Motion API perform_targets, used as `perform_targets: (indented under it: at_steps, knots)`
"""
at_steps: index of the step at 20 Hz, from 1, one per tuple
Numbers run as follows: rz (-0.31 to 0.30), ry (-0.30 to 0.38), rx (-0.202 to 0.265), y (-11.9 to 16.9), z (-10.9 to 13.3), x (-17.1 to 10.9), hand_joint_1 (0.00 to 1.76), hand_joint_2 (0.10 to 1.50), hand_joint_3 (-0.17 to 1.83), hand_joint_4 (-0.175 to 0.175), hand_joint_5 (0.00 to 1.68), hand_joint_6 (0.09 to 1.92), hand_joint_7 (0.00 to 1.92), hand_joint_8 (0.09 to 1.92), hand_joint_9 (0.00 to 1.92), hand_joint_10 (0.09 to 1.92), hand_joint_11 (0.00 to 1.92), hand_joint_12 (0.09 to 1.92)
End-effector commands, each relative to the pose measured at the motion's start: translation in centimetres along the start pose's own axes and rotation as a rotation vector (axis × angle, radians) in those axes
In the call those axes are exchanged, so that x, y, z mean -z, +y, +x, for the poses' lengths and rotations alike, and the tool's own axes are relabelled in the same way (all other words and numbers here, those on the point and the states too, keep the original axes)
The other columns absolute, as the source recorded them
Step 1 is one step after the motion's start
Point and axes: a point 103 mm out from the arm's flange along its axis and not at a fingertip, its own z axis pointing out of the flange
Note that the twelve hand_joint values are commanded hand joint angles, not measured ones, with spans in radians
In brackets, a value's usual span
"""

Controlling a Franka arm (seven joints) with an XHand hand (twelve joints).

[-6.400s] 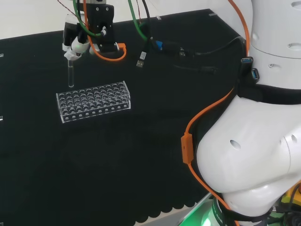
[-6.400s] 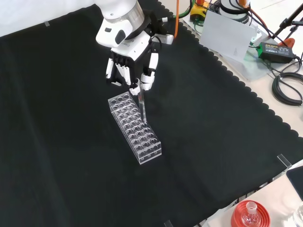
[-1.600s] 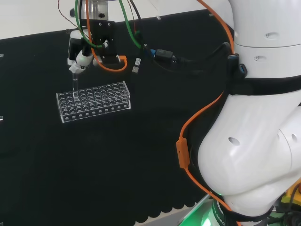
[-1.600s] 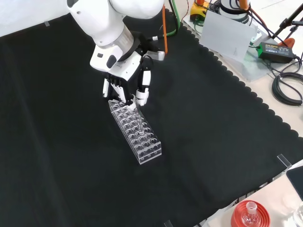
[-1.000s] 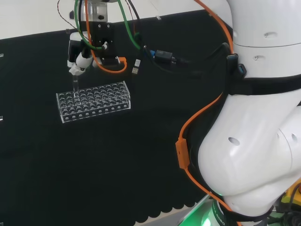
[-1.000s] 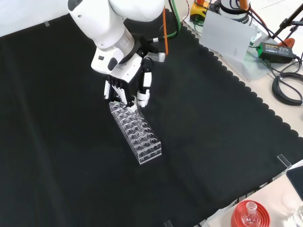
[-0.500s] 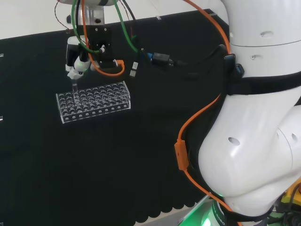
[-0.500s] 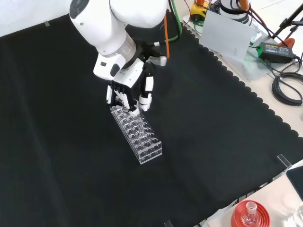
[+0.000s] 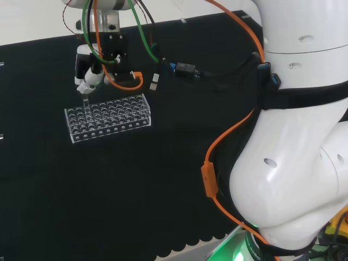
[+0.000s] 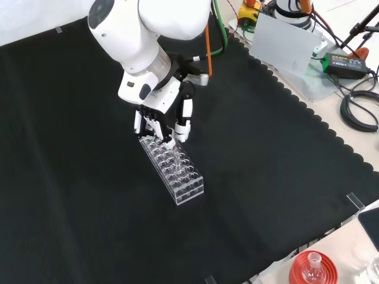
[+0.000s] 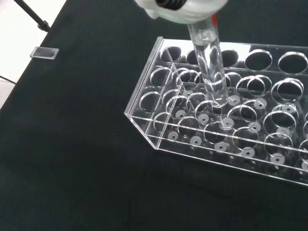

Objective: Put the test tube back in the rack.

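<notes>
The hand (image 10: 164,124) pinches the upper end of the test tube (image 11: 210,72), holding it upright directly below itself so that its lower end passes through a hole near the end of the clear rack (image 11: 226,130) on the table (image 10: 266,177).

Arm (image 9: 293,179): glossy white rounded links, black band between segments. Orange cable (image 9: 231,136) with inline block; green and orange wires near wrist. Hand (image 10: 163,121): black frame, white finger shells.
</notes>
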Motion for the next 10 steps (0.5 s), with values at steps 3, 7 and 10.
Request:
perform_targets:
  at_steps: [3,7,10]
  knots:
    - [-0.001,0.003,0.004,0.11,-0.02,-0.39,1.43,1.02,-0.17,-0.175,1.38,0.30,1.49,0.42,1.43,0.09,0.55,1.32]
    - [-0.001,0.001,0.004,0.23,-0.08,-0.90,1.43,1.02,-0.17,-0.175,1.38,0.30,1.49,0.42,1.43,0.09,0.55,1.32]
    - [0.001,0.002,0.001,0.23,-0.24,-1.24,1.43,1.02,-0.17,-0.175,1.38,0.30,1.49,0.42,1.43,0.09,0.55,1.32]
